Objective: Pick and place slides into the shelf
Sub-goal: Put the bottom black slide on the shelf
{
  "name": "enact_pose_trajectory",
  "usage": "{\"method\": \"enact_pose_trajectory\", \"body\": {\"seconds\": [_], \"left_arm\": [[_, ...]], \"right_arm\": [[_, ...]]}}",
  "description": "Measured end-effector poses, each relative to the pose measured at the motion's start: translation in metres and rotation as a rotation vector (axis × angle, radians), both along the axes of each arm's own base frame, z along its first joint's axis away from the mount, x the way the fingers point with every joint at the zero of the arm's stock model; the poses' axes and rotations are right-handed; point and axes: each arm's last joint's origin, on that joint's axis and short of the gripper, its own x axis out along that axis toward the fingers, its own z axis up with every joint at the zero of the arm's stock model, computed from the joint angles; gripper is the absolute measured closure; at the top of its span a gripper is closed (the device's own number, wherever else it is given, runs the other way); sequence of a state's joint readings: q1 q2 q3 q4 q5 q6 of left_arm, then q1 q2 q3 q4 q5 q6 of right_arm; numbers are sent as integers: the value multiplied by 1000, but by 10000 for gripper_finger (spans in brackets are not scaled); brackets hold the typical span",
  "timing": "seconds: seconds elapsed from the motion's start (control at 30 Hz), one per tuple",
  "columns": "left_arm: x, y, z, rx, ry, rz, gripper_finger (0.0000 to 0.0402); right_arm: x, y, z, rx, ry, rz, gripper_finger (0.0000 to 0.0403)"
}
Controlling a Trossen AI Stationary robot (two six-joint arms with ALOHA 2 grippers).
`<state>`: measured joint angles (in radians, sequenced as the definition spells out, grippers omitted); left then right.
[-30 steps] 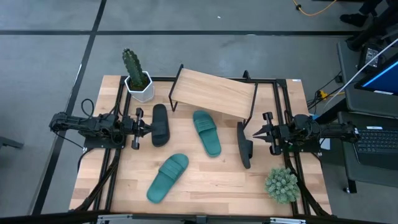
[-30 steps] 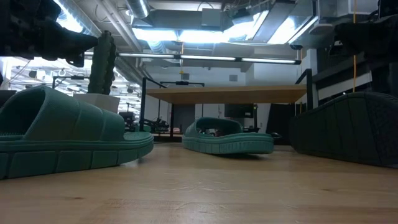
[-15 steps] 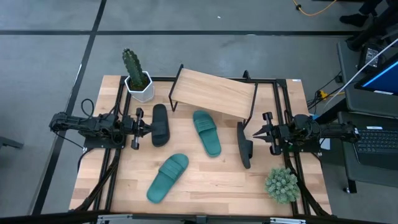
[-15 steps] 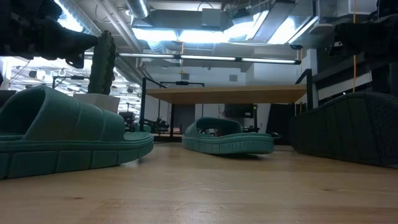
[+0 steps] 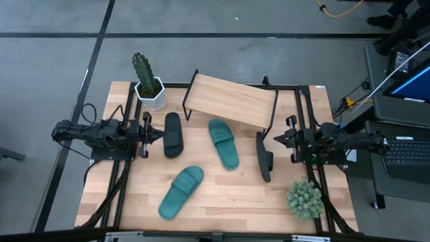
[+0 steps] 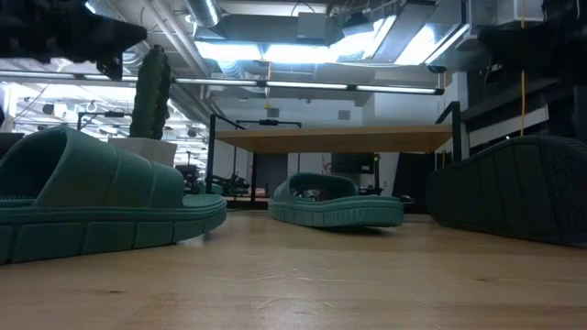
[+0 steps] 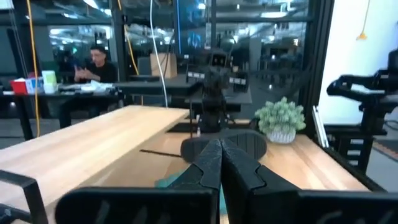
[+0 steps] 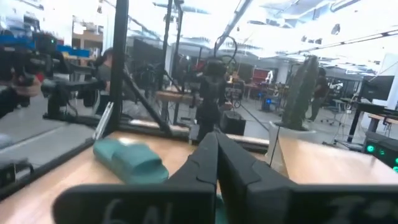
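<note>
R gripper [image 5: 278, 139]: jaws closed, empty; black slide [image 5: 264, 156] on edge just ahead of it. L gripper [image 5: 156, 132]: closed, empty, 2nd black slide [image 5: 173, 134] just beyond. Shelf [image 5: 231, 101] bare. I'd flag risk: edge-standing slide tips if nudged.

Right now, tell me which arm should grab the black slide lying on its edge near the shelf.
The right arm. Its gripper, fingers shut, sits just beside that black slide, which lies below the shelf. The left gripper, also shut, waits across the table beside the other black slide.
</note>
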<state>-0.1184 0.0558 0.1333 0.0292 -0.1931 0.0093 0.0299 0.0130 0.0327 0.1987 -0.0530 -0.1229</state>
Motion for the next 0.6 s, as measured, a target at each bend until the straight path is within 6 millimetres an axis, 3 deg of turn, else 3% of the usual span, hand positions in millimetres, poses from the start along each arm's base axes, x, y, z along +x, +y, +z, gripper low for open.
{"method": "enact_pose_trajectory", "body": {"seconds": [0.33,0.47,0.6], "left_arm": [[23,-3,45,92,104,11,401],[32,-4,65,107,104,8,401],[42,-7,70,73,133,-79,401]], "right_arm": [[0,-1,44,-11,75,-25,399],[6,-1,63,19,192,-30,400],[15,1,77,101,399,-22,400]]}}
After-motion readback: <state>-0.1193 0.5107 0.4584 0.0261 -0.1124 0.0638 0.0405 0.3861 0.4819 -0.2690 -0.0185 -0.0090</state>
